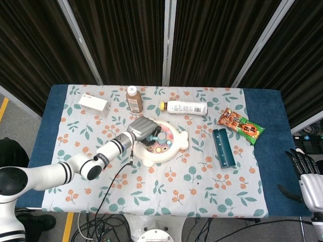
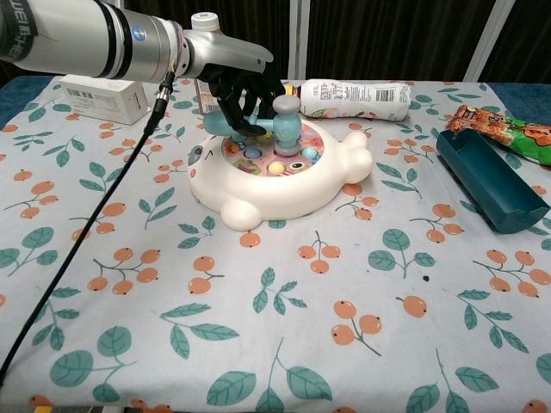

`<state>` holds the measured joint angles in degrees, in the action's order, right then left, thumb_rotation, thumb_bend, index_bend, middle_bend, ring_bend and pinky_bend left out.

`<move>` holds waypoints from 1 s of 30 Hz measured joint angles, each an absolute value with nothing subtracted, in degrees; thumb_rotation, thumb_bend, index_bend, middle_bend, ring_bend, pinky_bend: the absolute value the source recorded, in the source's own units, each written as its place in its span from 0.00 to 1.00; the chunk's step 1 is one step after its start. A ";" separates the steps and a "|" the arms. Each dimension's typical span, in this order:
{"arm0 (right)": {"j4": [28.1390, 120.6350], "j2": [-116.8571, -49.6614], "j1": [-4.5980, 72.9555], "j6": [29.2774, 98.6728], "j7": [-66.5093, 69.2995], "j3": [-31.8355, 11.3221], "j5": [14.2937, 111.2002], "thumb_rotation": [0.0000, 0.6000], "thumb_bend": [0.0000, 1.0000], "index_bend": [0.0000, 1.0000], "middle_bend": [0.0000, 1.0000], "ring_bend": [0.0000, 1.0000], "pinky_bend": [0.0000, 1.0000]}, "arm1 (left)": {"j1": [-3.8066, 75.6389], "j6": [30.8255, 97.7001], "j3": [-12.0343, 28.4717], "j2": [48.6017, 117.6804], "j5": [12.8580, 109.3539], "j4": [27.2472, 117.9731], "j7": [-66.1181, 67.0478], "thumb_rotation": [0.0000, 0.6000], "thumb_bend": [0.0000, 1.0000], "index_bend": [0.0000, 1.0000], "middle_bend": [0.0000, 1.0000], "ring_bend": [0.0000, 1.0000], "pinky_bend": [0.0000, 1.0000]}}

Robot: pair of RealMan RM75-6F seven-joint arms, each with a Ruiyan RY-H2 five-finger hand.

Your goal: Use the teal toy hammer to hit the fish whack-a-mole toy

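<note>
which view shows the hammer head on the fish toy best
The chest view: the teal toy hammer, held by the left hand, shows side-on with its head down on the fish whack-a-mole toy. The head view shows only a small teal shape from above, beside the hand.

A table (image 1: 267, 151) draped in blue is shown centrally, overlaid by a leaf-and-fruit printed cloth (image 1: 202, 186). Dark pleated curtains (image 1: 126, 40) with metal poles (image 1: 166, 40) fill the upper frame.
</note>
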<state>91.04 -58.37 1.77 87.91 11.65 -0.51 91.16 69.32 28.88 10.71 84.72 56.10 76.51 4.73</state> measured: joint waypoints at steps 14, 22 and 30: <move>90.84 -58.20 2.03 87.80 12.05 -0.63 91.69 1.00 0.09 0.00 0.05 0.00 0.00 | 62.66 35.82 9.28 78.56 58.51 82.52 2.44 1.00 0.57 0.61 0.60 0.51 0.64; 91.00 -58.32 2.67 87.12 11.72 -0.67 92.11 1.00 0.09 0.00 0.05 0.00 0.00 | 54.33 42.82 5.21 78.11 63.32 81.98 -0.40 1.00 0.57 0.61 0.57 0.49 0.53; 92.17 -57.95 3.07 86.85 10.36 -0.81 92.31 1.00 0.09 0.00 0.05 0.00 0.00 | 50.60 43.42 3.98 80.87 65.67 75.97 -5.65 1.00 0.56 0.59 0.56 0.48 0.52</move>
<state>92.17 -57.95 3.07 86.85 10.36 -0.81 92.31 50.60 43.42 3.98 80.87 65.67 75.97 -5.65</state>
